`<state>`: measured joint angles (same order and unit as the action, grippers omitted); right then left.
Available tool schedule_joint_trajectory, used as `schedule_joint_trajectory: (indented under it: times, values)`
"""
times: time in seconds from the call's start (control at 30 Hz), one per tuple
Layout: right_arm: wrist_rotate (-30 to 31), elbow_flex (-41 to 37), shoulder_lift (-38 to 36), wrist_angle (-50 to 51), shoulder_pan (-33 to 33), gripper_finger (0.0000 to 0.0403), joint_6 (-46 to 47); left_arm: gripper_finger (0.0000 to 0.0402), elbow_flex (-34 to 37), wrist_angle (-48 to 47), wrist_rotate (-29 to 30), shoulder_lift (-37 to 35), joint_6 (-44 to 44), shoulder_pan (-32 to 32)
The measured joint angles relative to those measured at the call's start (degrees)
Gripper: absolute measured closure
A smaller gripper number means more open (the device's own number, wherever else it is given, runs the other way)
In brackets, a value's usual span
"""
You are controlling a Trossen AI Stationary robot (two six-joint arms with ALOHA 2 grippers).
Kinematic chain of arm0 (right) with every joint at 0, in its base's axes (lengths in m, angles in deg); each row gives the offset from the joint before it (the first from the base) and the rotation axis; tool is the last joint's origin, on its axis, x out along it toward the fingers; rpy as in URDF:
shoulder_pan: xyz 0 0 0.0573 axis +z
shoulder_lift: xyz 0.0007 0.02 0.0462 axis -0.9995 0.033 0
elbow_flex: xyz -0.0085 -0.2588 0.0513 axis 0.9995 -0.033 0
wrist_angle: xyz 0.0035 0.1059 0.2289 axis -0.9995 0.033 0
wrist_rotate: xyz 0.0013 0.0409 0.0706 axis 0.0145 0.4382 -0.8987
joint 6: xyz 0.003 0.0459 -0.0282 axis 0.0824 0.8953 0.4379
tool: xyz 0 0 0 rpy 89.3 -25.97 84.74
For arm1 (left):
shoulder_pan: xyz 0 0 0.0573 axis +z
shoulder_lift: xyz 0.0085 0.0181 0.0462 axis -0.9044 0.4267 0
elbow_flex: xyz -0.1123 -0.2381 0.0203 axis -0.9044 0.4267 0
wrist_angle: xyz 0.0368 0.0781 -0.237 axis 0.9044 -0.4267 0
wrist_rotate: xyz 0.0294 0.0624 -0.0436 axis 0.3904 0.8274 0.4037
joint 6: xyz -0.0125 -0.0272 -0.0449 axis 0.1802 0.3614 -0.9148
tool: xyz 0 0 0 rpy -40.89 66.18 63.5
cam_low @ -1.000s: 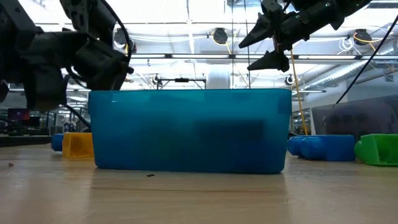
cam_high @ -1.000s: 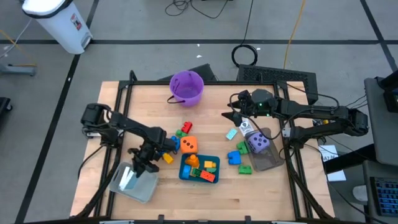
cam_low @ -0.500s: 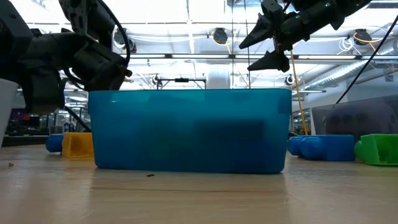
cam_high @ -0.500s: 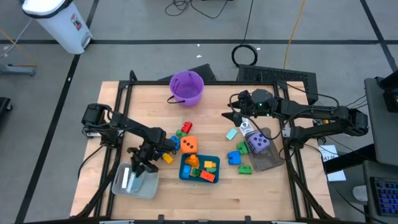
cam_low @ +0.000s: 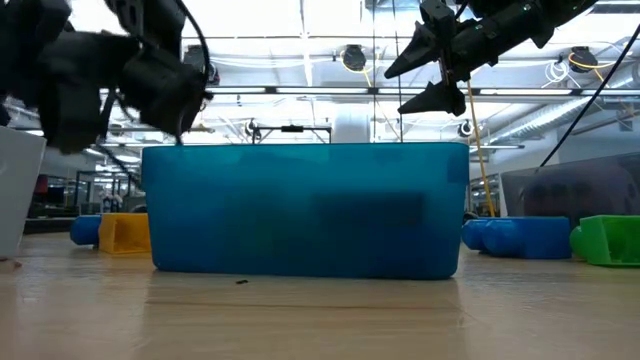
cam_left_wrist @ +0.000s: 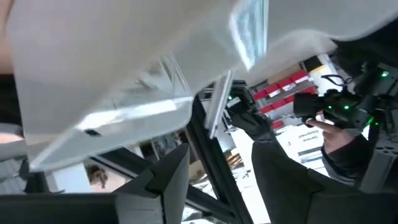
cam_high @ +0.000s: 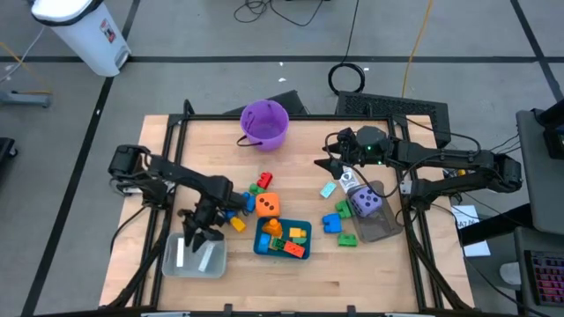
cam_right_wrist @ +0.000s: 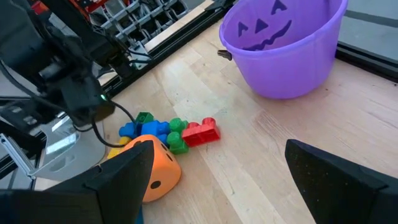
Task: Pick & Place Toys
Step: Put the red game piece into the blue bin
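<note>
Clear tray shifted, now flat; left claw partly hidden above it.

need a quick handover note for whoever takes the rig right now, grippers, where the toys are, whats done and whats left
Left gripper: over the near-left clear tray, fingers apart, nothing visibly held. Two white cards lie in that tray.
Right gripper: open, empty, hovering at the right, above the table.
Toys: several bricks in the teal tray; purple die on the grey tray.
Left to do: orange die, loose bricks beside it, blue and green bricks between the trays, and a card remain on the table. Purple bucket looks empty.
</note>
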<state>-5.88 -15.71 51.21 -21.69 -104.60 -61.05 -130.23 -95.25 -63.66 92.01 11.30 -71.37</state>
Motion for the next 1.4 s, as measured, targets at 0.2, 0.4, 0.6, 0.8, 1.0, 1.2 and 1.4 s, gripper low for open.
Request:
schedule_joint_trajectory:
  times: [0.2,0.4,0.6,0.8,1.0,1.2,1.4]
  values:
    - [0.0,0.0,0.0,0.0,0.0,0.0046,0.0,0.0218,-3.6,-2.9,0.2,-6.6,-0.1,2.4]
    - [-0.1,0.0,0.0,-1.3,0.0,0.0046,0.2,0.0218,-9.2,-1.7,4.7,-13.7,0.9,5.3]
    - [-0.2,0.0,0.0,-10.1,1.1,0.0046,1.7,0.0217,-14.5,9.6,18.8,-18.4,2.9,8.0]
    - [-0.2,0.1,0.0,-18.3,1.6,0.0046,4.5,0.0217,-15.8,27.7,37.3,-19.8,4.2,8.0]
    - [-0.2,0.1,0.0,-18.7,2.5,0.0046,5.7,0.0217,-15.8,36.5,52.2,-18.9,10.2,8.1]
    - [2.5,0.1,0.8,-17.9,4.7,0.0046,5.3,0.0217,-15.9,37.7,60.8,-15.3,-2.0,13.5]
    - [2.9,0.1,2.8,-18.3,5.0,0.0046,5.5,0.0215,-15.9,39.2,60.8,-9.2,-3.4,19.4]
